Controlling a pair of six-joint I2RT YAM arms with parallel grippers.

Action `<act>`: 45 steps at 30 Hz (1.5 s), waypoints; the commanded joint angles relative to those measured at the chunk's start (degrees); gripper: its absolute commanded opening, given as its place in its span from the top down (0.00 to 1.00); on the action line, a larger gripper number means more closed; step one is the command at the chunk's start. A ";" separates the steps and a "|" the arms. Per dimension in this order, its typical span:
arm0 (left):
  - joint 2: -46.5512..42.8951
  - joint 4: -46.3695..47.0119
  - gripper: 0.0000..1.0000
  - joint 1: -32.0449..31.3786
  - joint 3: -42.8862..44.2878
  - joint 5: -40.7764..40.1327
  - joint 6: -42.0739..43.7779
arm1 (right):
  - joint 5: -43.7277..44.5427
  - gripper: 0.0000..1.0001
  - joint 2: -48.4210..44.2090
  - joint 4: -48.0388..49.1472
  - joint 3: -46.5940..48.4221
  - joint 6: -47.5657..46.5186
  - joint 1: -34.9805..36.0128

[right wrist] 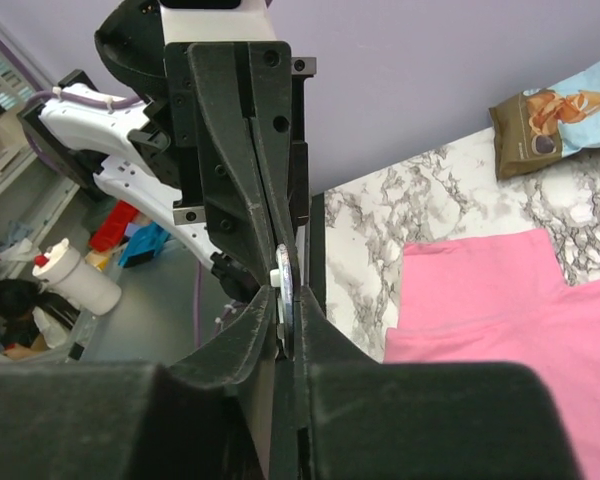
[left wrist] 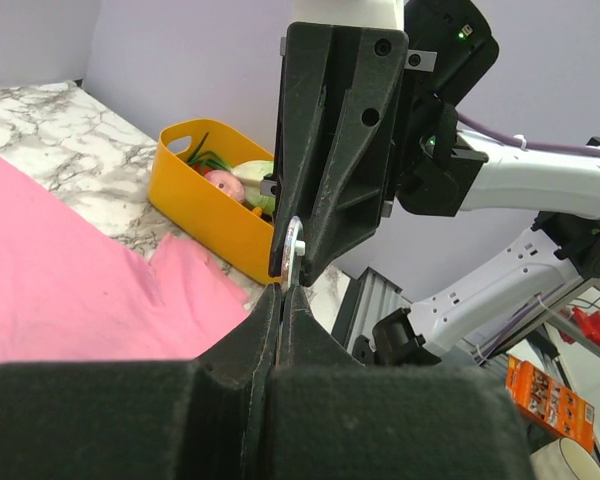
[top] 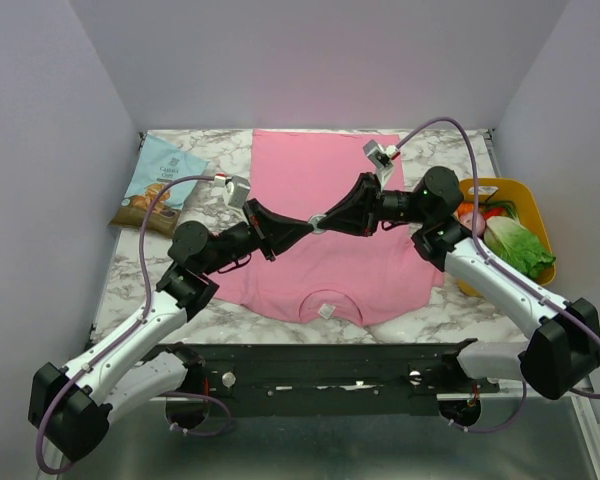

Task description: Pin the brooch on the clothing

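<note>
The pink T-shirt (top: 320,170) lies flat on the marble table, its white neck label (top: 327,310) at the near edge. Both grippers meet tip to tip in the air above the shirt's middle. The brooch (top: 318,222) is a small silvery disc held edge-on between them. In the right wrist view the brooch (right wrist: 286,285) sits between the closed fingers of my right gripper (right wrist: 288,300). In the left wrist view the brooch (left wrist: 293,248) rises from the pressed-together tips of my left gripper (left wrist: 283,292). The shirt also shows in both wrist views (left wrist: 50,280) (right wrist: 500,300).
A yellow bin (top: 536,215) with lettuce (top: 520,245) and other produce stands at the right edge; it also shows in the left wrist view (left wrist: 180,190). A snack bag (top: 160,185) lies at the back left. Grey walls enclose the table.
</note>
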 commanded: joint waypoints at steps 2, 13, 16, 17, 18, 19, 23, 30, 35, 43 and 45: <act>0.68 -0.40 1.00 -0.33 3.13 2.21 0.94 | -3.06 0.89 0.44 -3.32 2.87 -3.21 0.46; 3.67 -7.00 1.00 -2.52 9.28 2.92 5.16 | 2.56 0.99 2.64 -26.16 9.73 -17.62 1.42; 4.55 -7.09 1.00 -3.14 10.07 3.00 5.25 | 2.65 0.94 3.69 -29.24 11.04 -19.90 1.77; 4.72 -7.09 1.00 -3.40 10.17 3.00 5.42 | 2.73 0.90 3.87 -30.82 11.74 -20.52 1.95; 4.98 -7.17 1.00 -3.49 10.17 2.92 5.60 | 2.65 0.84 4.13 -31.62 11.84 -21.22 2.04; 4.99 -7.35 1.00 -3.58 10.17 2.74 5.68 | 2.65 0.71 4.05 -32.50 11.84 -22.36 2.21; 4.46 -8.23 1.00 -3.49 9.64 0.90 6.65 | 1.94 0.34 1.07 -32.68 10.44 -25.01 2.22; 3.58 -10.86 1.00 -3.58 8.76 -2.09 8.41 | 7.03 0.04 -8.69 -31.54 6.66 -26.77 2.04; 2.62 -12.10 1.00 -3.58 8.23 -3.85 9.46 | 11.96 0.00 -14.49 -29.87 3.94 -26.94 1.86; 1.74 -9.74 1.00 -3.58 7.45 -2.80 8.68 | 13.72 0.01 -13.81 -27.50 2.88 -24.66 1.78; 0.95 -8.15 1.00 -3.58 6.74 -2.36 8.06 | 14.16 0.02 -12.92 -26.89 2.70 -23.78 1.69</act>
